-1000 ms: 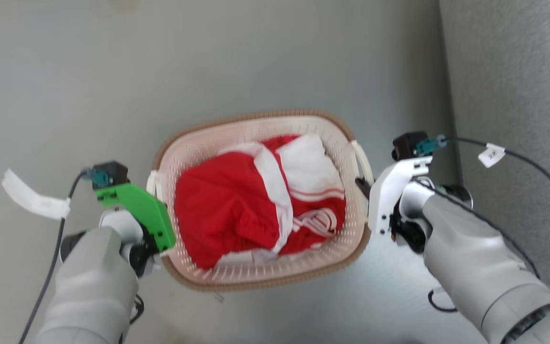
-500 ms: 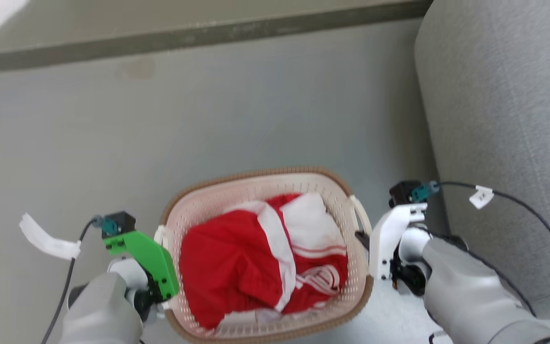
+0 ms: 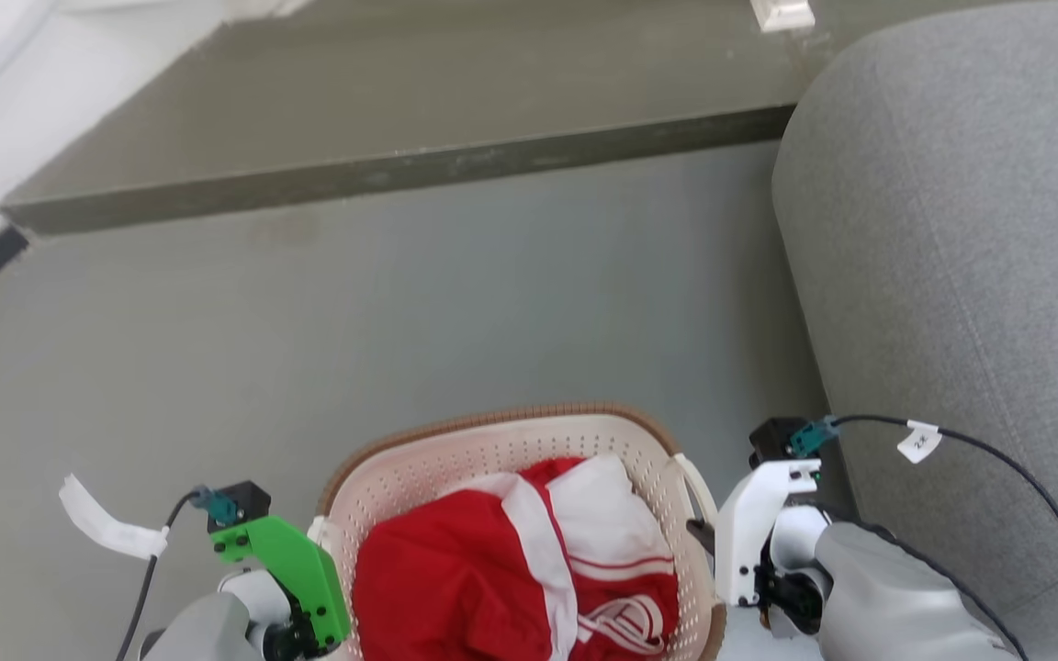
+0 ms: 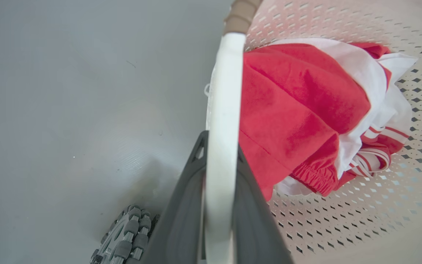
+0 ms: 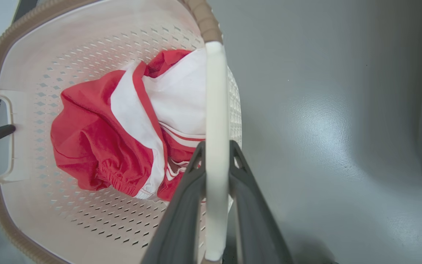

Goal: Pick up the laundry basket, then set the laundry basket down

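The laundry basket (image 3: pixel 511 436), seemingly lifted off the floor (image 3: pixel 400 303), is being held with its long axis running between the left pincer (image 4: pixel 220 146) and the right pincer (image 5: pixel 216 146), each being clenched on one white side handle (image 5: pixel 216 91).

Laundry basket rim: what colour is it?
Brown, woven-look rim; shows best in the right wrist view.

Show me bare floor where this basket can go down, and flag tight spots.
Widest free patch: the grey floor ahead of the laundry basket, bordered by the low step beyond and the sofa on the right. Floor beside the left gripper is bare too. Tight: the strip between right gripper and sofa, where a cable hangs.
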Robot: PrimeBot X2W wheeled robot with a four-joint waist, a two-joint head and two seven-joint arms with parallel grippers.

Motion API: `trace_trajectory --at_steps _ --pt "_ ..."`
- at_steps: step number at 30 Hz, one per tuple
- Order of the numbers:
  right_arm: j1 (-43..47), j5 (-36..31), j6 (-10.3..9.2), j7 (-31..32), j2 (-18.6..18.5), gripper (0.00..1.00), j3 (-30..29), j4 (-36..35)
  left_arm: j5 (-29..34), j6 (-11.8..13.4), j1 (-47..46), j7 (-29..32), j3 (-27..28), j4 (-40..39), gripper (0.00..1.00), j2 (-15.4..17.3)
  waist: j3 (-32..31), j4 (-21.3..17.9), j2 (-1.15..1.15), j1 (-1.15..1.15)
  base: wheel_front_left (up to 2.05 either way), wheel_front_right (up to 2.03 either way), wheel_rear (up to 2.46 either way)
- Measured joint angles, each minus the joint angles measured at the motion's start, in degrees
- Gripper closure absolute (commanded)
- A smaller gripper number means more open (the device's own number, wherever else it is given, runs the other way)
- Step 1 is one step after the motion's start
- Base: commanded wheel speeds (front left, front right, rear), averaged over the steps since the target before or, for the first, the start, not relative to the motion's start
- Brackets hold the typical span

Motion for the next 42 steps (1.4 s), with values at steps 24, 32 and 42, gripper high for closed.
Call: trace_trajectory --at_steps 24,32,42 --pt "4.9 3.5 0.01 1.9 0.0 1.0 1.8 -0.3 -1.9 0.0 5.0 2.8 -1.2 0.2 1.0 0.1 -7.2 0.2 0.0 0.0 0.0 0.0 0.0" --pt "4.9 3.7 -0.01 1.9 0.0 1.0 2.1 -0.3 -2.4 0.1 5.0 3.1 -1.5 0.2 1.0 0.1 -7.5 0.4 0.0 0.0 0.0 0.0 0.0" --pt "4.9 4.4 -0.13 1.9 -0.1 1.0 2.9 -0.3 -3.5 0.4 5.1 3.4 -2.2 0.0 1.0 0.2 -7.6 0.7 0.0 0.0 0.0 0.0 0.0"
